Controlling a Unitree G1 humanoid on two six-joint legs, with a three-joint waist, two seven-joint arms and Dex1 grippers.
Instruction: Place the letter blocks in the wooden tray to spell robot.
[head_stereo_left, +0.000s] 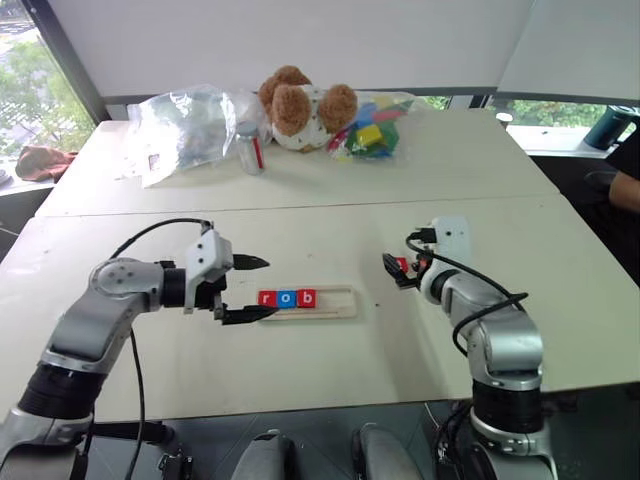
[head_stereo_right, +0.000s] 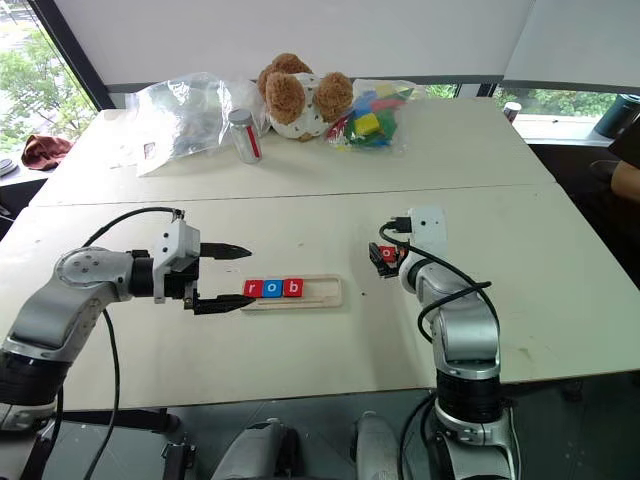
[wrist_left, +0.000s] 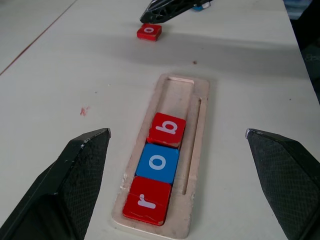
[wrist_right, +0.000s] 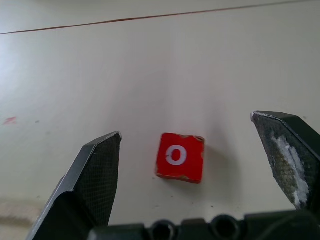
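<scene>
Three tiles down in the spelling tray, a fourth waiting on the table.

Spread wide and empty, right gripper over a red "o" tile lying flat between its fingers, untouched. Likewise wide open, left gripper at the near end of the wooden tray, straddling a red "r", blue "o" and red "b" set in a row.

— What do you make of the wooden tray?
— You see pale, matt wood. The letter blocks look smooth, their red paint chipped at the edges.
— And the fingers?
— You see black, finely textured pads; the table looks matt and smooth.
</scene>
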